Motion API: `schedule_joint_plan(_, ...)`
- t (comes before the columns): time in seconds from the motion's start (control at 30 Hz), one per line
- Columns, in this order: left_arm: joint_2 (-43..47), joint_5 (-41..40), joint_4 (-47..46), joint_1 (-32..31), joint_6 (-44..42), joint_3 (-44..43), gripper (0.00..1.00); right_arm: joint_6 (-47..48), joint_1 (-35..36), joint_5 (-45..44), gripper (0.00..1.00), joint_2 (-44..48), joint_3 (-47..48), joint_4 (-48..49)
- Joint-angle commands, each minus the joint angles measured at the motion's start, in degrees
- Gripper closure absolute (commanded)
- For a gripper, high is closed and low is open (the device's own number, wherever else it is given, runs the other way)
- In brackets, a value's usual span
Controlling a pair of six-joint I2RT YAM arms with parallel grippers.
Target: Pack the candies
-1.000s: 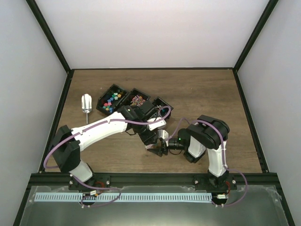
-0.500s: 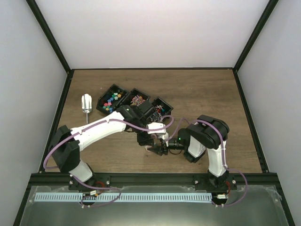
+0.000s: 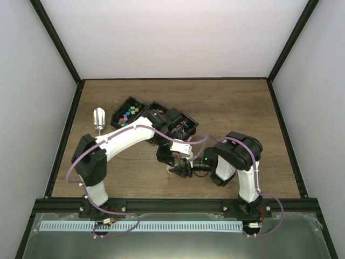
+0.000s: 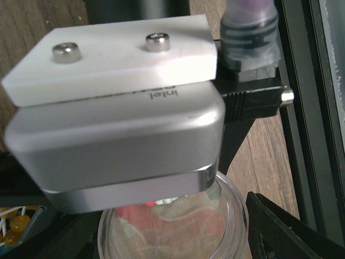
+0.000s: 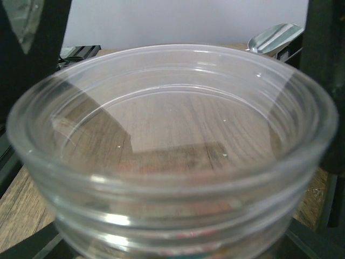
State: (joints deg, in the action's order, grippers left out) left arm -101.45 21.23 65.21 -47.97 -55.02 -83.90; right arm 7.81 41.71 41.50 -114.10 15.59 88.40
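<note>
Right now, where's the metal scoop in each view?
Top external: metal scoop lies at the table's left, just left of the black trays.
Left wrist: not in it.
Right wrist: upper right, behind the jar's rim.
Shared landmark: the clear jar, also at the bottom of the left wrist view.

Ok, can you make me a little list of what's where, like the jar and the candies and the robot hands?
jar: clear jar, clear lid on, between the fingers of both grippers
left gripper: seems closed on the jar
right gripper: seems closed on the jar too
candies: in black bins on the table, beyond the grippers; none in a gripper
scoop: silver scoop lying left of the bins, untouched
inside jar: something reddish, too blurry to name
</note>
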Motion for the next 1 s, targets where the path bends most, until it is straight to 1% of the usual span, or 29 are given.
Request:
schedule_joint_plan(0.0,-5.42,-5.19,4.29,0.34,-7.33,-0.07,0.4,1.37,0.22,2.44,0.35,-0.96,-0.04,20.76)
schedule_joint_plan(0.1,-5.92,-6.95,4.59,0.29,-9.64,0.05,0.4,1.58,0.22,2.54,0.35,-0.9,-0.17,20.76)
schedule_joint_plan(0.17,-5.71,-8.2,4.47,0.29,-10.72,-0.03,0.38,1.59,0.21,2.54,0.35,-0.96,-0.22,20.78)
schedule_joint_plan(0.27,-5.55,-9.05,3.93,0.55,-10.45,-1.23,0.28,1.69,0.21,2.37,0.35,-1.04,-0.21,20.76)
schedule_joint_plan(0.33,-5.61,-8.43,4.11,0.75,-8.99,-2.56,0.19,1.79,0.23,2.23,0.35,-1.04,-0.26,20.76)
schedule_joint_plan(0.67,-4.26,-5.56,2.16,1.47,-5.03,-3.97,0.0,2.04,0.21,2.36,0.35,-0.95,-0.57,20.76)
schedule_joint_plan(0.8,-1.66,-3.34,1.16,2.09,-3.14,-3.89,0.0,2.25,0.21,2.04,0.34,-0.82,-0.7,20.8)
schedule_joint_plan(0.97,4.93,-0.58,0.33,2.72,1.76,-0.97,0.0,2.08,0.19,1.77,0.29,-0.59,-0.83,20.76)
